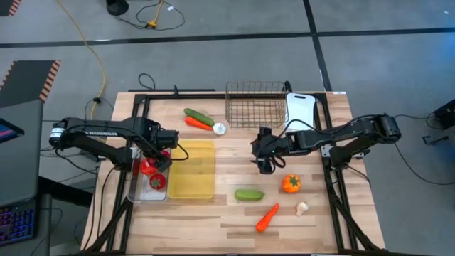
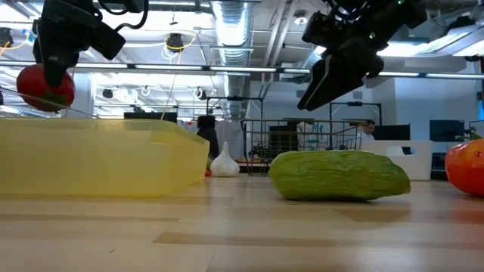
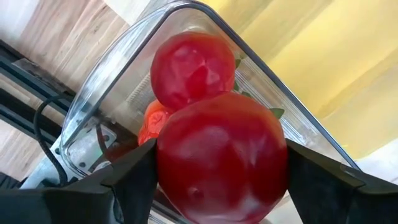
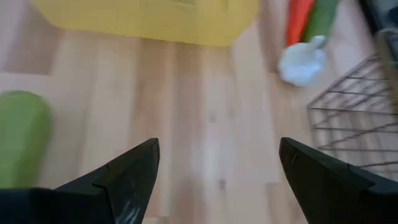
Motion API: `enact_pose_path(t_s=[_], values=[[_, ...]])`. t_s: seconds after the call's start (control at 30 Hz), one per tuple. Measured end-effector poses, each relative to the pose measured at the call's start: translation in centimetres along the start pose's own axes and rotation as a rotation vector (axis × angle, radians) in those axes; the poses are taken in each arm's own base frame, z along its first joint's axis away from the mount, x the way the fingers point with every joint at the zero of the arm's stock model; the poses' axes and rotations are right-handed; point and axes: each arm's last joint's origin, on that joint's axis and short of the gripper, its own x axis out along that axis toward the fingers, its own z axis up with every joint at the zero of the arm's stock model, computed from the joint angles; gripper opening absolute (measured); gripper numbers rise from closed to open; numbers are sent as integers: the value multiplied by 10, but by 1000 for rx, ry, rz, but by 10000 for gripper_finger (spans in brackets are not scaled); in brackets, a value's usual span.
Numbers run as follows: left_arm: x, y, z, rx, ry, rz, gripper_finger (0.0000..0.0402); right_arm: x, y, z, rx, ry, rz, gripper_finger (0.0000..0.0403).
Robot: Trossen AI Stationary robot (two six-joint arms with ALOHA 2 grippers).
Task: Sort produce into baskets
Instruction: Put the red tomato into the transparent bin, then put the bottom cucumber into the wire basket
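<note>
Green cucumber (image 1: 249, 194) lengthwise across table, flat

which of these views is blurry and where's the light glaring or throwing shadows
Right wrist view: motion-blurred throughout, the garlic and wire basket smeared. Left wrist view: sharp, with bright reflections on the tomato held by the left gripper. Low view: ceiling lights glare, and the cucumber casts a soft shadow on the table. High view: evenly lit.
</note>
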Motion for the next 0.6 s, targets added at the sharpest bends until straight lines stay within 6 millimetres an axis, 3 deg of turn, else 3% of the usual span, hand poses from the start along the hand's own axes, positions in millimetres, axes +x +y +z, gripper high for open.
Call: enact_pose_path(t_s=[0.3,0.6], values=[[0,1,-1,11,11,5,357,-1,8,1,15,-10,120,358],[0,-1,0,12,-3,-6,365,-7,32,1,80,-11,183,358]])
